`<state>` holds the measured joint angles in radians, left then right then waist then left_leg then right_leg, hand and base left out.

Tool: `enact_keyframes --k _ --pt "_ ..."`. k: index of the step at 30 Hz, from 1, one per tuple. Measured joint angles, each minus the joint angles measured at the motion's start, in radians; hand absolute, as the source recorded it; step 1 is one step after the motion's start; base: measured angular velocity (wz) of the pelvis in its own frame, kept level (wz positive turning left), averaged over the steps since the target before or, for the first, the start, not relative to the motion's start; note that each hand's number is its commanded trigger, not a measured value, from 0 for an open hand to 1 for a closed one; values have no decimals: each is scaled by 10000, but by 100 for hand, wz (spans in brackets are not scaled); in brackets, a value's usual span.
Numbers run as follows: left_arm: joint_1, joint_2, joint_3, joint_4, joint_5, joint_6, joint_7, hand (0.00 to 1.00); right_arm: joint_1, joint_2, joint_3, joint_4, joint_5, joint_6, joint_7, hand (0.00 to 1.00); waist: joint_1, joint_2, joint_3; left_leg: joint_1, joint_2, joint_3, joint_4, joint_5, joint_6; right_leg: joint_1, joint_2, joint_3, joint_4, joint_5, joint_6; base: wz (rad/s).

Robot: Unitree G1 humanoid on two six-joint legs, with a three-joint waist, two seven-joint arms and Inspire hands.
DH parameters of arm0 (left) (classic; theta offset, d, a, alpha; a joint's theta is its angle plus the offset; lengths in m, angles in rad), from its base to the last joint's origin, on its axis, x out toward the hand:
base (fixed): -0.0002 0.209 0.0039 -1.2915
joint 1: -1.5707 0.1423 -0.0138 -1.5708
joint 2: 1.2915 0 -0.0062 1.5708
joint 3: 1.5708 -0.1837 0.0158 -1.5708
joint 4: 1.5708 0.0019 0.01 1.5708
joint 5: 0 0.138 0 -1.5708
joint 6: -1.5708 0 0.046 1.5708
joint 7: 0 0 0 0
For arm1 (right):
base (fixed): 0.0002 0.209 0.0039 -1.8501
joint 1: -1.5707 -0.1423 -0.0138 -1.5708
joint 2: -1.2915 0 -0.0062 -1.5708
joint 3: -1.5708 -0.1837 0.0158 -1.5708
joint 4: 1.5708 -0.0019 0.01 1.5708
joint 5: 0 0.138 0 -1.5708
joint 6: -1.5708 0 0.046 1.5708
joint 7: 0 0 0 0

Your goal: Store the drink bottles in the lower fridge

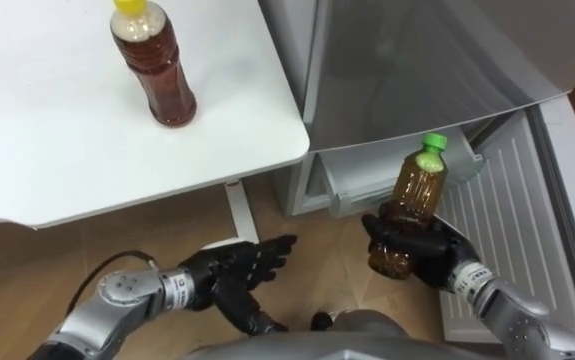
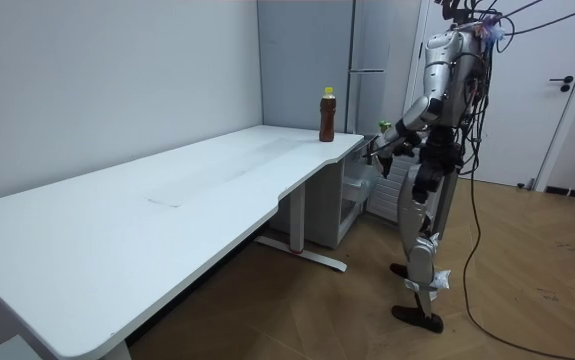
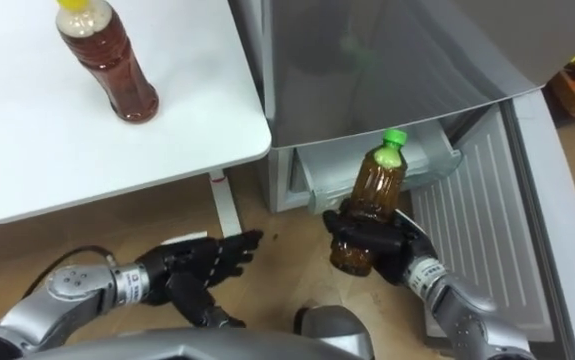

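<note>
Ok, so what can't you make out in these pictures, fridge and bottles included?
Lower fridge interior, eye views: the grey upper door overhangs everything past its front edge.
Green-capped bottle, lower middle: wrapped by the right robot hand.
Yellow-capped bottle, cap top: cut by the upper edge.
Room view: the held bottle is too small to detail.

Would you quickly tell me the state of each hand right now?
Left hand: open, fingers straight, holding nothing.
Right hand: closed round the green-capped bottle.
</note>
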<state>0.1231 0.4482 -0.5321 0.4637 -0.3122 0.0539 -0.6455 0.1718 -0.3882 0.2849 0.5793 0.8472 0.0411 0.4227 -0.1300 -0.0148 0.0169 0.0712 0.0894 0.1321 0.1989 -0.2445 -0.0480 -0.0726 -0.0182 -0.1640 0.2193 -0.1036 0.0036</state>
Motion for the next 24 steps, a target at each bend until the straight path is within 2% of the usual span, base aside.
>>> enact_keyframes --k 4,6,9,12,14,16,21,24 --pt "78 -368 221 1717 217 153 158 0 -14 151 -23 90 574 242 -585 100 31 -1 -1 22 8 1 -23 0 -1 12 11 -6 19 -39 -6 0" --pt "151 -502 367 2202 214 156 267 0 -26 222 -62 115 619 256 -744 100 50 -2 -3 21 9 -3 -28 0 -1 25 9 -8 17 -42 -4 2" --pt "400 -873 1373 2864 186 156 277 0 -46 389 -410 358 575 267 -1001 100 275 -28 -18 26 9 30 -25 0 -1 22 5 0 18 -43 -3 0" --pt "669 -926 2045 3155 82 81 358 0 -45 388 -591 503 631 267 -1310 100 558 -57 -40 17 13 26 -29 1 -1 21 15 -10 18 -57 -2 0" --pt "735 -1027 2300 3496 -99 41 545 0 -47 410 -753 503 643 264 -1453 100 613 -15 -75 13 12 26 -38 0 -1 23 10 -30 12 -56 -2 0" --pt "843 -1270 2846 4080 -101 -79 754 0 -52 529 -997 504 644 263 -1633 100 799 49 -130 18 13 26 -38 1 -1 29 12 -36 11 -57 -2 0" --pt "1070 -1728 3839 4809 -112 -362 1202 0 -96 693 -1275 503 629 258 -2001 100 978 40 -120 96 16 -20 -45 1 -3 136 6 -76 3 -90 4 4" --pt "1125 -1819 4230 5031 -102 -394 1425 0 -95 710 -1618 504 618 257 -2171 100 1051 31 -113 84 5 -143 -59 1 -2 183 -16 -168 -15 -125 20 10"
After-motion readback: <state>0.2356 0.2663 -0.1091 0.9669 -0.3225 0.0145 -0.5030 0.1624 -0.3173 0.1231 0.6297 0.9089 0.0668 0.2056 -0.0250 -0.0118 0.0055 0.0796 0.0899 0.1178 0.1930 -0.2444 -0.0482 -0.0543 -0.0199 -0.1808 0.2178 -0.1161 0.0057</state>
